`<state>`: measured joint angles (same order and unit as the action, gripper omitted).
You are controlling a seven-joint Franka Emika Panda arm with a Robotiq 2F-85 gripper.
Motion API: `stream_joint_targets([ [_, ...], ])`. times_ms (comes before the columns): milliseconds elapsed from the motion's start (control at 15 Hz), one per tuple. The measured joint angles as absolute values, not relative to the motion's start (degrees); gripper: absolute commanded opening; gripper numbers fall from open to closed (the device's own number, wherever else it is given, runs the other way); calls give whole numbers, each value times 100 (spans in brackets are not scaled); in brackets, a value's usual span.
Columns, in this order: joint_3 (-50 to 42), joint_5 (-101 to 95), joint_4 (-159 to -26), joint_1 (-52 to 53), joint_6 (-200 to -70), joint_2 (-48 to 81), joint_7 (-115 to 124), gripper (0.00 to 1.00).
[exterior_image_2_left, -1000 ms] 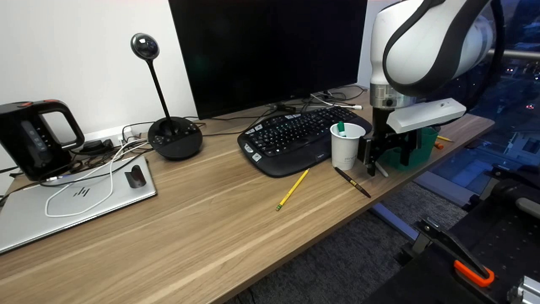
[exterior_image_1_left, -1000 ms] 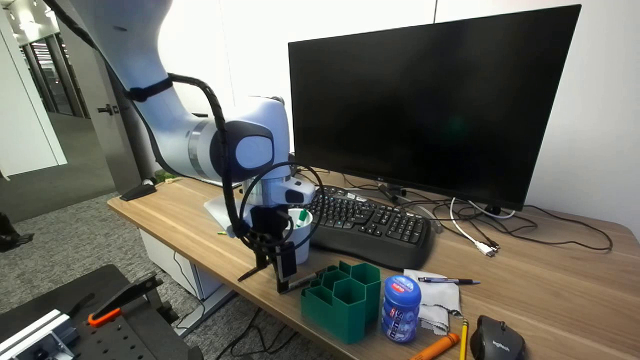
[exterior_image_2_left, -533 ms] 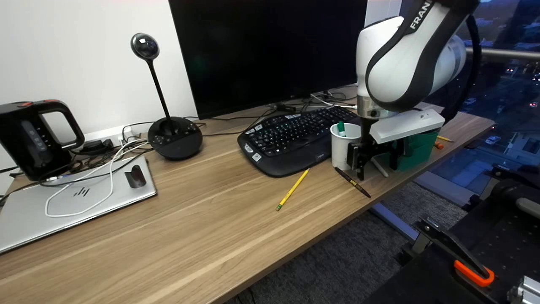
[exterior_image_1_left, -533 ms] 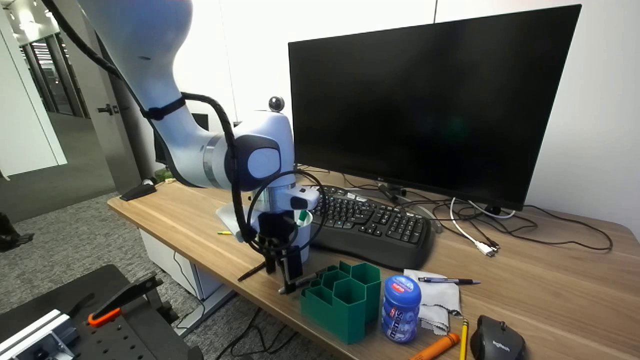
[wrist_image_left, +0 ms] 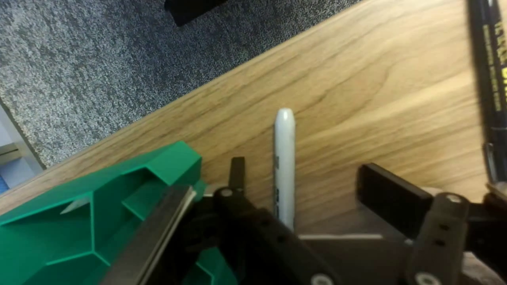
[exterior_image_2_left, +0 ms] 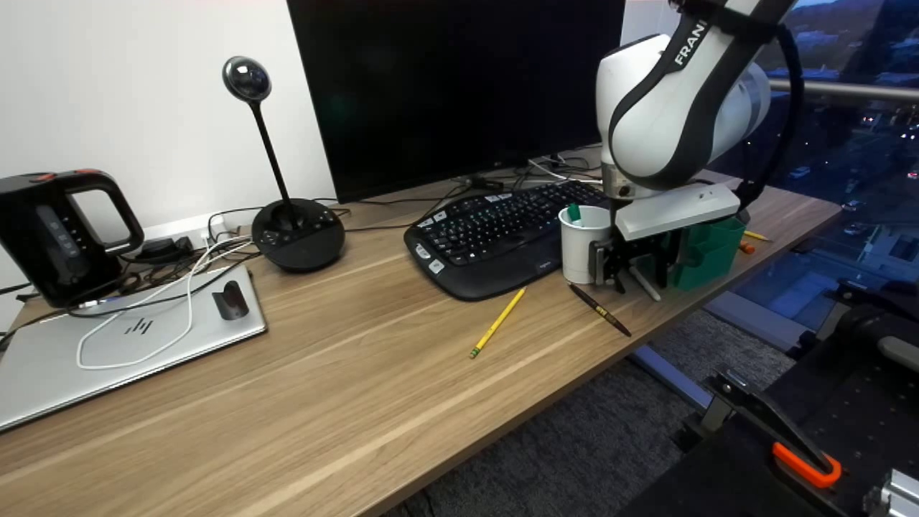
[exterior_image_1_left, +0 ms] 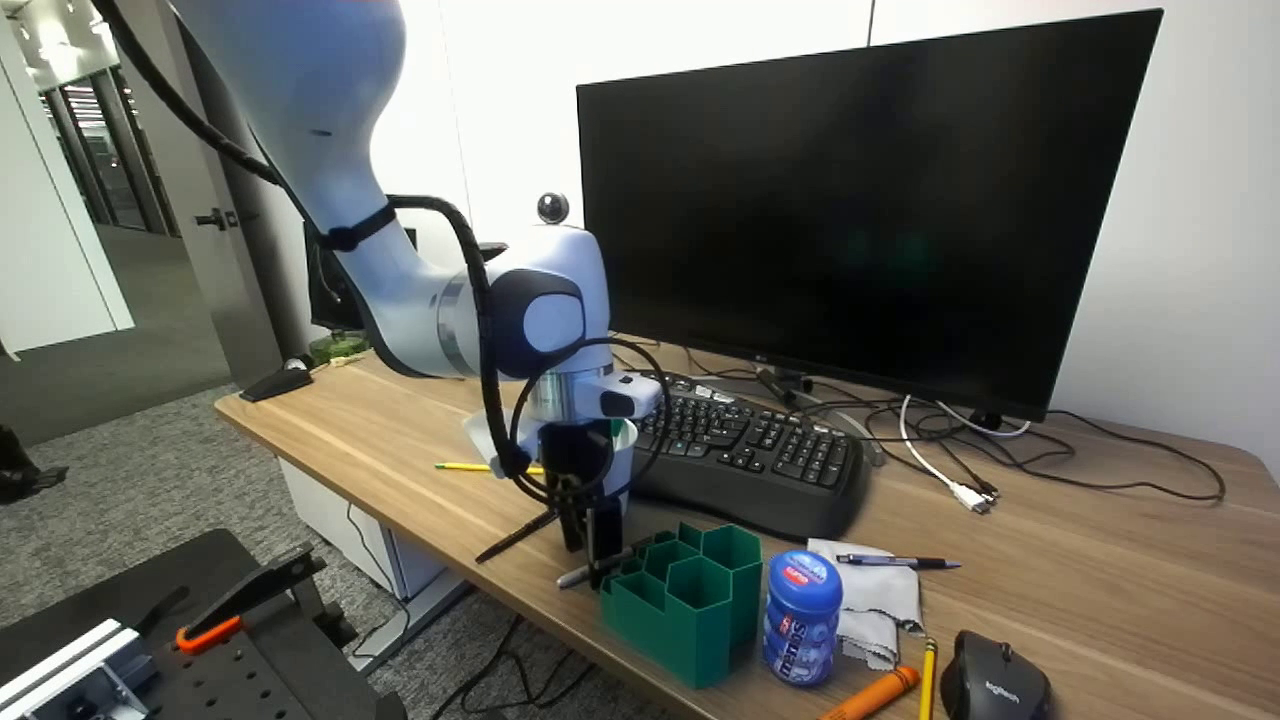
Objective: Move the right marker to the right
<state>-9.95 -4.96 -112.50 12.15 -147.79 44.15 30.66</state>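
Note:
A grey-white marker lies on the wooden desk, also visible in both exterior views. My gripper is open and low over the desk, also seen in both exterior views. In the wrist view its fingers stand on either side of the marker, apart from it, with the left finger closer. The marker's rear part is hidden behind the gripper. A dark marker lies apart beside the gripper, also at the wrist view's right edge.
A green holder stands close beside one finger. A white cup with a green marker stands against or very near the gripper's other side. A keyboard lies behind, a yellow pencil farther off. The desk's front edge is near.
My gripper has moved farther in from the desk's front edge, along the grey-white marker, staying open. The white cup has shifted slightly away from the front edge. The markers on the desk look unmoved.

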Motion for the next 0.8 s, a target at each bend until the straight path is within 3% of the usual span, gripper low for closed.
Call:
stream_joint_targets([
  [400, -1082, -502, -11132, 1264, -14427, 4423, 3274, 1],
  [800, -1066, -499, -11105, 1264, -13966, 4397, 3324, 5],
])
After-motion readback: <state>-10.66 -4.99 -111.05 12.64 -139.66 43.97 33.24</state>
